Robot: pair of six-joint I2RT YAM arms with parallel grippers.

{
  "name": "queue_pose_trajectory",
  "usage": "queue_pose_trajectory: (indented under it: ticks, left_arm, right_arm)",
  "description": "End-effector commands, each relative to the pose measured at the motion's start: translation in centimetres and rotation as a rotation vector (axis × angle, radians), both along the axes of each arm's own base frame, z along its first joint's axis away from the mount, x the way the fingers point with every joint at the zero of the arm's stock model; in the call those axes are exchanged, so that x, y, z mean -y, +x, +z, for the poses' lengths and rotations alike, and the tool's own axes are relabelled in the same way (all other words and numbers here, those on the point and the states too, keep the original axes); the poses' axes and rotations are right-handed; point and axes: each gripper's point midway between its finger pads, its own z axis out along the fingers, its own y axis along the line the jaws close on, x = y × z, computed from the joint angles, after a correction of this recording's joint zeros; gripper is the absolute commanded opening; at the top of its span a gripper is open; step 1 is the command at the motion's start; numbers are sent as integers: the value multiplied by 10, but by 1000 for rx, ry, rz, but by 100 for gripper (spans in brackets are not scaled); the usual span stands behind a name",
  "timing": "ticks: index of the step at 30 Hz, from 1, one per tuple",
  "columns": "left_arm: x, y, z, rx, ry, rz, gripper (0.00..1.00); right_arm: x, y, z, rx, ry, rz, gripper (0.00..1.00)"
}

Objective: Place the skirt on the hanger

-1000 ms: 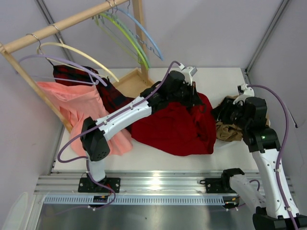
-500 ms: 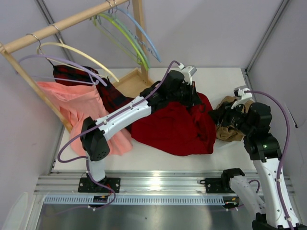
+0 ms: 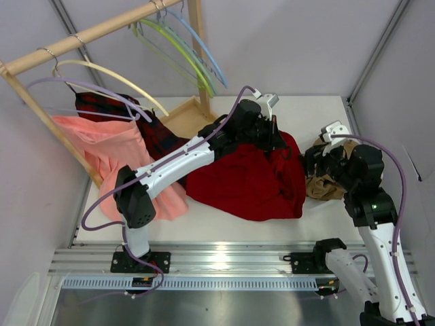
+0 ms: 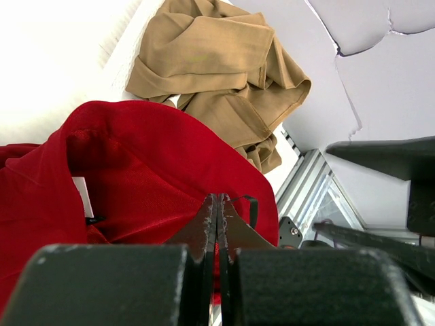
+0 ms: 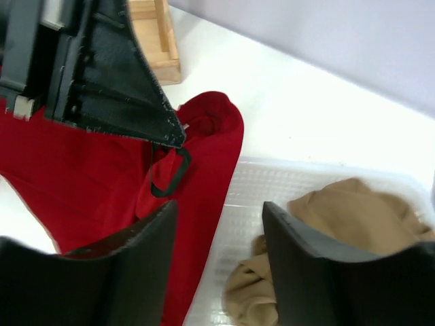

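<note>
The right tool, fingers spread and empty, has turned and risen slightly over the tan garment beside the red skirt lying on the table, its waistband pinched in the clenched left tool, likely readying a two-handed lift toward the lime hanger.

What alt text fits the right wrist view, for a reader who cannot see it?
The left gripper, shut, pinches the edge of a red skirt beside its black loop on a white table. The right gripper, open, frames the foreground, with a crumpled tan garment at lower right.
</note>
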Motion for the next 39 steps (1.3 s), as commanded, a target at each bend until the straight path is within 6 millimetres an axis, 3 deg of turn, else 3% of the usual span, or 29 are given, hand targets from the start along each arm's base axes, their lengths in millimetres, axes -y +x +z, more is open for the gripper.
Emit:
queue_pose_trajectory:
  ticks: [1, 6, 11, 17, 23, 27, 34, 39]
  left_arm:
    - [-1, -1, 33, 52, -74, -24, 1]
    - [-1, 1, 30, 43, -75, -18, 1]
    - [-2, 0, 33, 37, -85, -24, 1]
    - [-2, -3, 33, 36, -93, -31, 1]
    - [-6, -3, 36, 50, -94, -20, 1]
    - [-8, -2, 35, 54, -91, -11, 1]
    - [-11, 1, 37, 55, -98, 0, 1]
    - [-11, -1, 40, 56, -106, 0, 1]
  right_arm:
    - [-2, 1, 14, 162, -164, 86, 66]
    - [-20, -13, 22, 207, -138, 186, 71]
    - [-30, -19, 14, 181, -148, 239, 70]
    - [-36, 6, 17, 58, 120, 106, 70]
    - [-57, 20, 12, -88, 301, 120, 52]
    - [-51, 21, 5, -126, 308, 64, 46]
    - [-48, 9, 5, -173, 327, 49, 38]
    - [-49, 6, -18, -248, 330, 33, 38]
